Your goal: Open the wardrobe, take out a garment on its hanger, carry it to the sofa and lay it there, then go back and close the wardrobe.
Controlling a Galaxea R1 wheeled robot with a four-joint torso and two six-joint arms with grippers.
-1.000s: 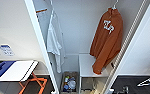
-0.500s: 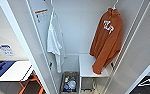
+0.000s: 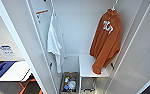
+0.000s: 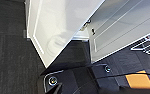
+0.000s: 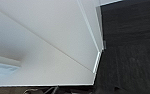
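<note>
The wardrobe (image 3: pixel 78 30) stands open, its 2 doors swung wide. On the left inside hangs a white shirt (image 3: pixel 54 42). Low down sits a basket (image 3: pixel 69 83) of small things. On the right the orange garment (image 3: pixel 107 41) (white letters on its chest) hangs from its hanger (image 3: pixel 112 8). I cannot tell how either hand is set.

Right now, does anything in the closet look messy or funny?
A little. The orange sweatshirt hangs slightly tilted, its lower end resting on the white shelf instead of hanging free. The white shirt hangs normally, and the bin below holds jumbled items.
</note>
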